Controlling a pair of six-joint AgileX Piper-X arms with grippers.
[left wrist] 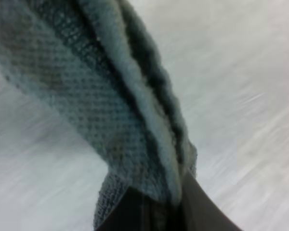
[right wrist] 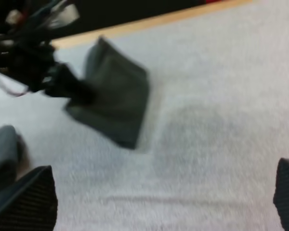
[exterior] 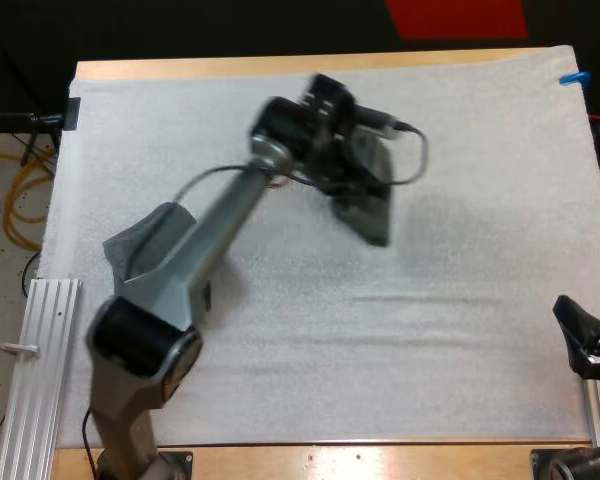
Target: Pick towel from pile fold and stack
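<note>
While my left gripper point(left wrist: 159, 204) pinches the towel point(exterior: 365, 195) near the far edge of the mat point(exterior: 460, 330), I'd lay it flat — right gripper point(exterior: 583, 335) wide, near-right corner.

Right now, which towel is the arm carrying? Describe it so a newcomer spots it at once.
Start at the white mat, near its middle toward the far side. There the left tool is shut on a dark grey-green towel that hangs down from it. Unlike the other towel lying at the mat's left side, this one is held up off the mat.
</note>
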